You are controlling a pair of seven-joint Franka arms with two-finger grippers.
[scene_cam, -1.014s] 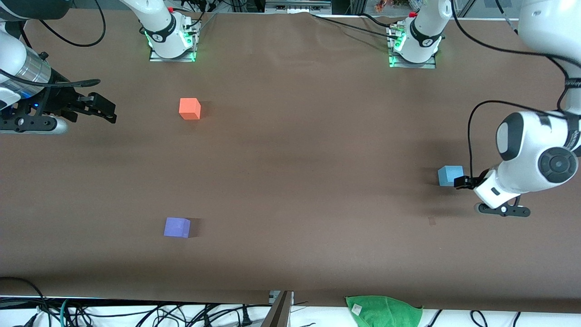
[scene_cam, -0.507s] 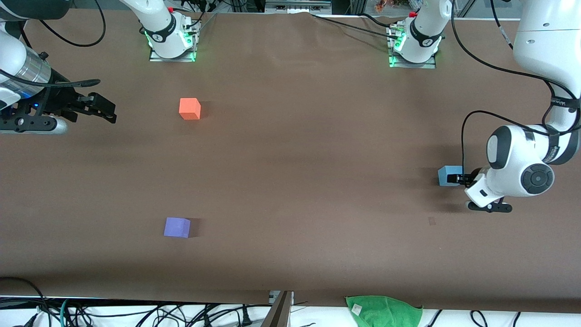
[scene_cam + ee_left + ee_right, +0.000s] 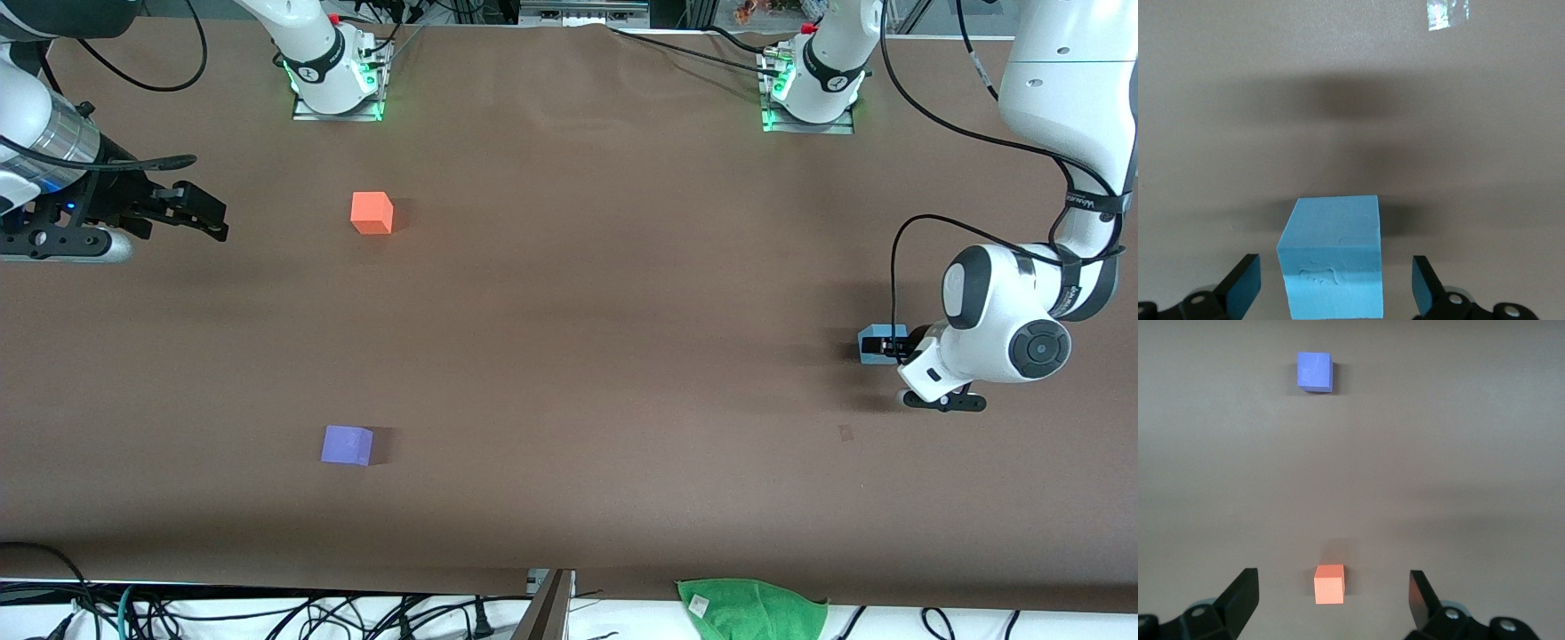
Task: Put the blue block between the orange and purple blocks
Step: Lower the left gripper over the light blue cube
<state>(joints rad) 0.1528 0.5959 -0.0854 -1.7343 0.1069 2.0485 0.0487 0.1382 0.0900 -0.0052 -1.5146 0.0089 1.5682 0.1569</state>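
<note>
The front view looks down from high across the worktop (image 3: pixel 569 293), facing both bases. The left wrist view sits close and low, with the blue block (image 3: pixel 1331 263) between its spread jaws. The right wrist view looks from farther off: orange block (image 3: pixel 1329 584) nearest its jaws, purple block (image 3: pixel 1315 371) ahead. All three blocks also show in the front view.

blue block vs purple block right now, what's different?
Colour: the blue block is light sky-blue, the purple block violet. Place: the blue block sits toward the left arm's end of the table, the purple block toward the right arm's. The left gripper has open jaws around the blue block; the purple block stands alone. Both are same-size cubes.
</note>
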